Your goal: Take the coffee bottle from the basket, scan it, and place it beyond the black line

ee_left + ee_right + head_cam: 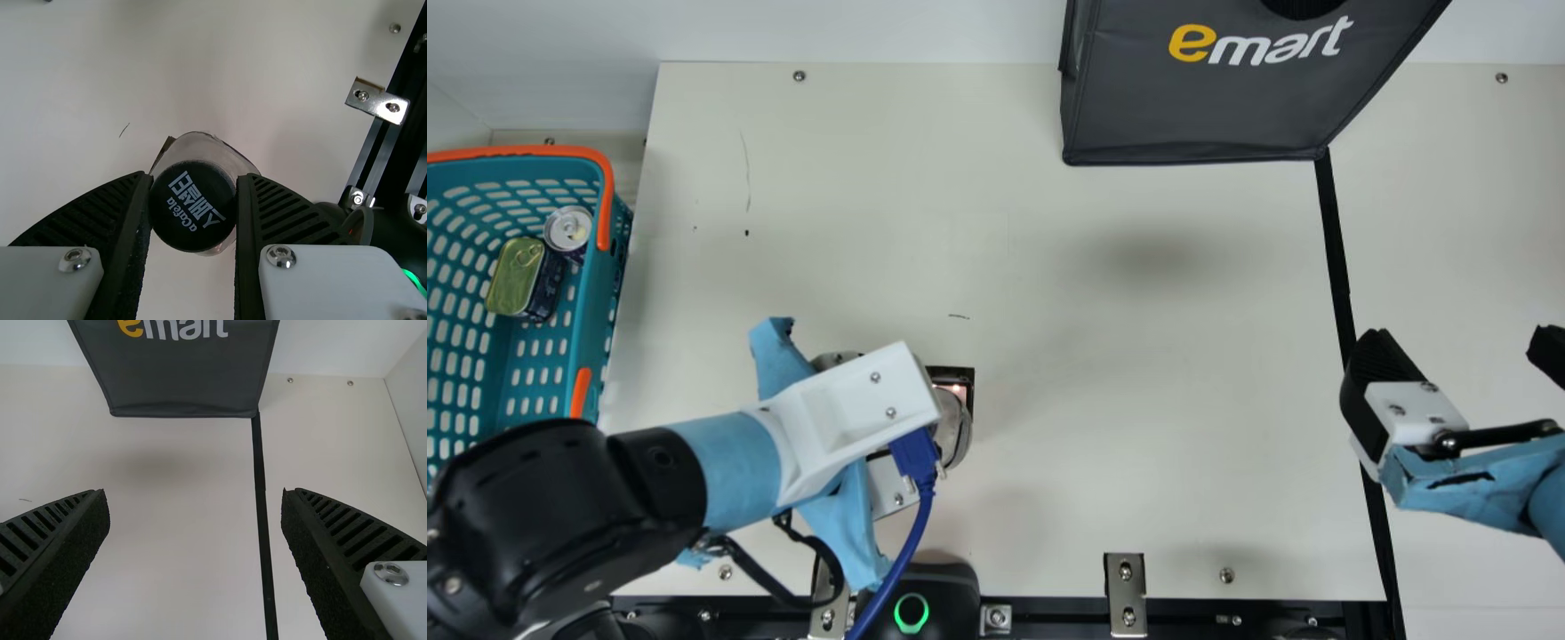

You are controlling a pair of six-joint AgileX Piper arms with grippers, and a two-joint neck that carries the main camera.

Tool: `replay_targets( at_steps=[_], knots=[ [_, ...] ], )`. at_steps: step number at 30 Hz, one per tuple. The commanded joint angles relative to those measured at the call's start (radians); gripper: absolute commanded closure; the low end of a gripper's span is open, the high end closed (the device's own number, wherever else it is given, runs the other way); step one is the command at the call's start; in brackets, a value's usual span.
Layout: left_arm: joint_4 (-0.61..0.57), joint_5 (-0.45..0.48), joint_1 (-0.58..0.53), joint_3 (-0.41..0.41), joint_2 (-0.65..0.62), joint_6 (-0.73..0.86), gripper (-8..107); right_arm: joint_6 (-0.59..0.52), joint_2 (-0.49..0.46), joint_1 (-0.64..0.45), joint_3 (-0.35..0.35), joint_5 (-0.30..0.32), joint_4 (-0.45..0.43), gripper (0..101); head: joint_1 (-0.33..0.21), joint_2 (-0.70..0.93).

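L gripper (195, 177) jaws pinch the coffee bottle (207, 148) just below its black cap (193, 207), over the tabletop (1120, 373) near the green-ringed scanner (916, 596). Prob. scan step: grip firm w/o crushing, turn slowly so the code faces the reader, jaws clear of it. R gripper (192, 495) jaws spread, by the black line (261, 500).

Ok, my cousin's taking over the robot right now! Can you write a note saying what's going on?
Left hand: closed around the coffee bottle.
Right hand: open and holding nothing, near the black line.
Bottle: over the table beside a glowing dark square, probably the scanner.
Done: bottle out of the basket. I can't tell if it's scanned.
Left: make sure it scans, then put it past the black line.
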Motion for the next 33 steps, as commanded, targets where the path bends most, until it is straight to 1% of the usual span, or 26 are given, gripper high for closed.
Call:
replay_targets(
  at_steps=[1, 14, 23, 33],
  knots=[
    [-0.005, -0.005, 0.003, 0.007, 0.002, 0.014, 89, 0.000, 0.000, 0.000, 0.000, 0.000, 0.000, 10, -0.026, 0.000],
    [-0.065, -0.040, 0.071, 0.033, 0.023, 0.155, 89, 0.000, 0.000, 0.000, 0.000, 0.000, 0.000, 10, -0.026, 0.000],
    [-0.113, -0.074, 0.123, 0.029, 0.061, 0.239, 89, 0.000, 0.000, 0.000, 0.000, 0.000, 0.000, 10, -0.026, 0.000],
    [-0.150, -0.108, 0.157, 0.031, 0.096, 0.305, 89, 0.000, 0.000, 0.000, 0.000, 0.000, 0.000, 10, -0.026, 0.000]
  ],
)
